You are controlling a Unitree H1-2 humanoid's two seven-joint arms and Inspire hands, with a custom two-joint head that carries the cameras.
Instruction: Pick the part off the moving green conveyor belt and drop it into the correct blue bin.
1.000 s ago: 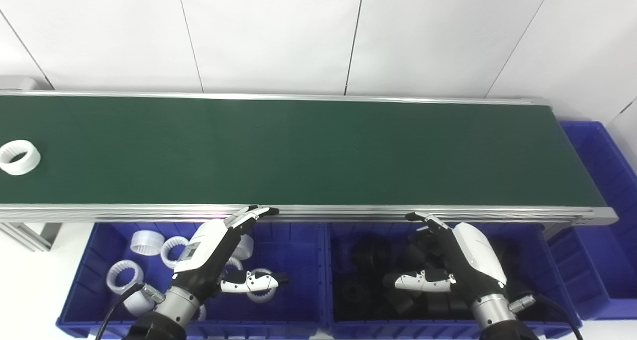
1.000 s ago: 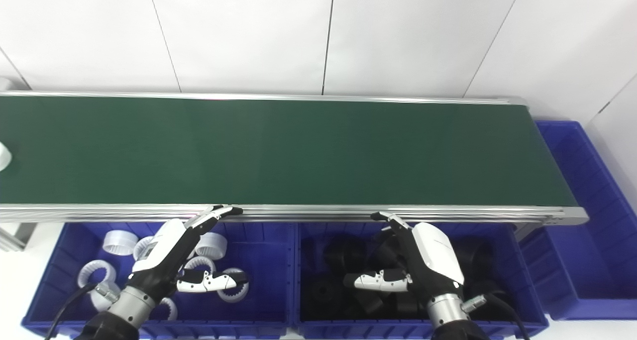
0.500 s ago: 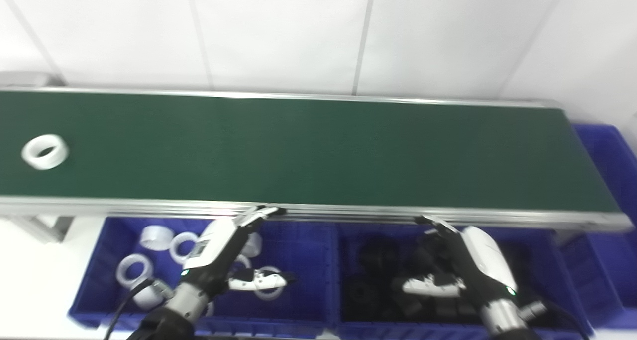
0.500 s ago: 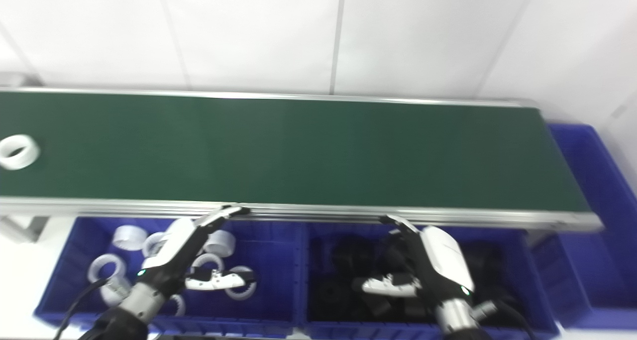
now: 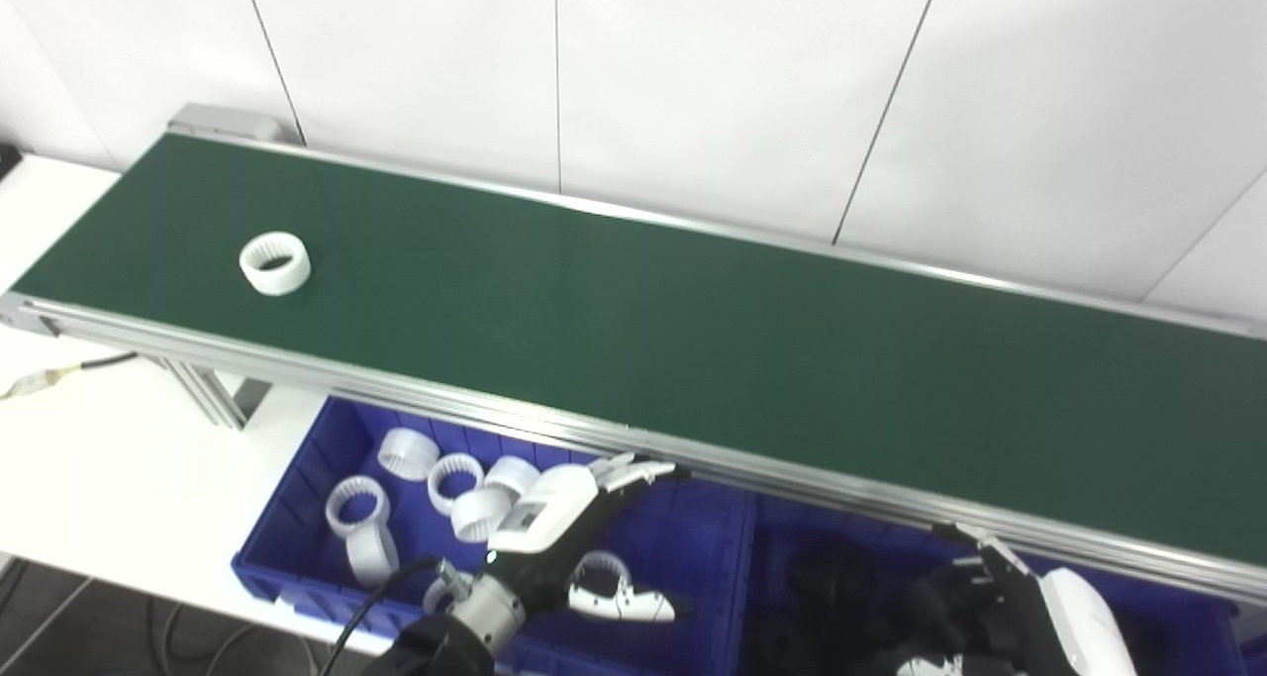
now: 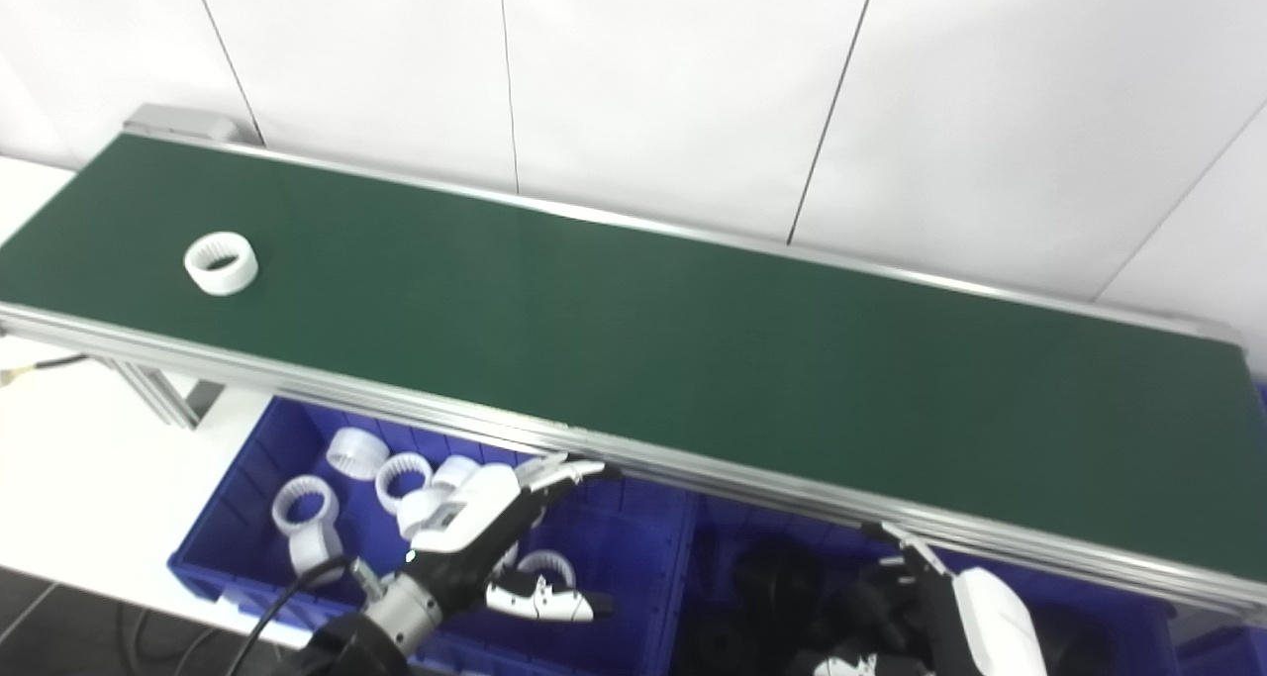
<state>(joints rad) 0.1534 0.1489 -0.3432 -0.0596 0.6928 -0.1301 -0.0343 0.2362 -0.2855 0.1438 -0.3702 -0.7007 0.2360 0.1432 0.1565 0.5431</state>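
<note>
A white toothed ring [image 5: 274,262] lies flat on the green conveyor belt [image 5: 693,330] near its far left end; it also shows in the right eye view [image 6: 221,262]. My left hand [image 5: 559,532] is open and empty, hovering over the left blue bin [image 5: 297,478] just below the belt's near rail. My right hand [image 5: 1029,622] is partly shut over the bin of black parts [image 5: 841,607] at the bottom right, partly cut off by the frame edge. Both hands are far from the ring.
The left bin holds several white toothed rings [image 5: 408,451]. The right bin holds black parts. A silver rail [image 5: 396,389] edges the belt's near side. A white tabletop [image 5: 89,458] and a cable [image 5: 59,371] lie at the left. A white panelled wall stands behind.
The camera has swung left and tilted, so the whole picture shifted. The white ring has travelled rightward along the belt. Both hands stay over their bins.
</note>
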